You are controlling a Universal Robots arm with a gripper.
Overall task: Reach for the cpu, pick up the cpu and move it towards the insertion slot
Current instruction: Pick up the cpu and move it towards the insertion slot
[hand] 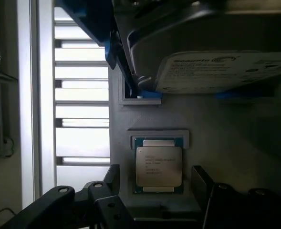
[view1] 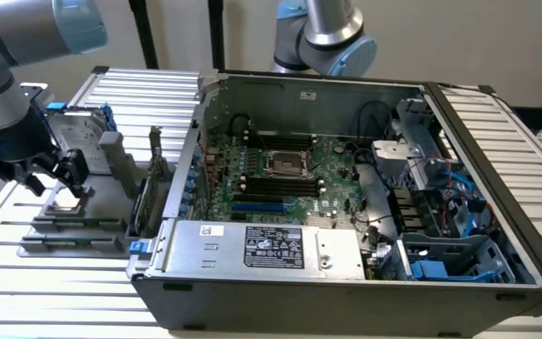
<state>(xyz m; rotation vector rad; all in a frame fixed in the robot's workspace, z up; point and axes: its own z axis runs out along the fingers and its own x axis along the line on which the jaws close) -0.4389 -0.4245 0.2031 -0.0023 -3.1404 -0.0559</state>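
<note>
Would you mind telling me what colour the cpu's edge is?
Teal-green, around the silver-grey face of the cpu; clearest in the wrist view.

The cpu (hand: 158, 166) — silver-faced, green-edged — lies flat in its grey holder (hand: 226, 129). The insertion slot (view1: 285, 164), metal-framed, sits amid the motherboard (view1: 332, 152).

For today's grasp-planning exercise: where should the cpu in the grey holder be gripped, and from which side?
Probably by its two long edges, from straight above: the cpu lies flat, face up, on the grey holder, a raised lip against one short end. The gripper hangs over it, jaws open astride.
</note>
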